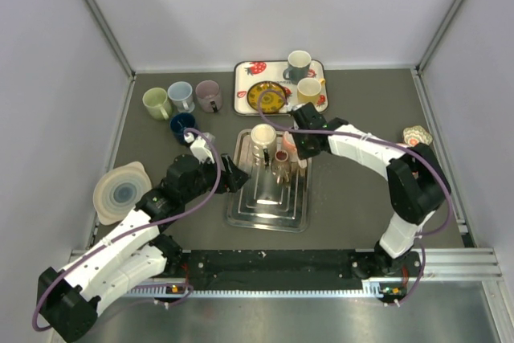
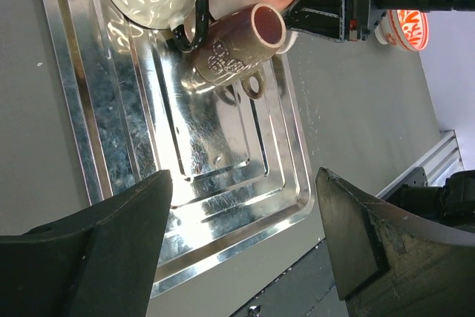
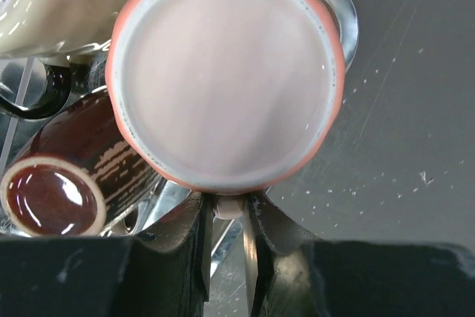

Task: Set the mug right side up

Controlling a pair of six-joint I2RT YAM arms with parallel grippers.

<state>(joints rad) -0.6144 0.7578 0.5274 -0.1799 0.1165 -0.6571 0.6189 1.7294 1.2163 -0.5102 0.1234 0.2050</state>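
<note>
grey desk (image 1: 353, 198) boxed in by white walls. left gripper (image 2: 245, 176) hovers well above the near half of the steel tray (image 1: 265, 222), fingers spread wide, nothing between them. on the tray, a brown mug (image 2: 230, 53) lies on its side, mouth toward the right arm, touching the black handle of the cream mug (image 1: 263, 136) behind it. orange mug (image 3: 226, 72) is at the tray's far right corner, just beside the brown one, tipped so one round pale face points at the right wrist camera; can't tell if that face is mouth or base. right gripper (image 3: 228, 209) has its fingers pinched narrow on a small pale nub at the orange mug's edge, looks like the handle. further back left: dark blue mug (image 1: 183, 124), then a row of green (image 1: 157, 102), light blue (image 1: 181, 95) and purple (image 1: 210, 95) mugs. far centre: strawberry tray (image 1: 241, 78) with a yellow plate (image 1: 267, 95) and two more mugs.
</note>
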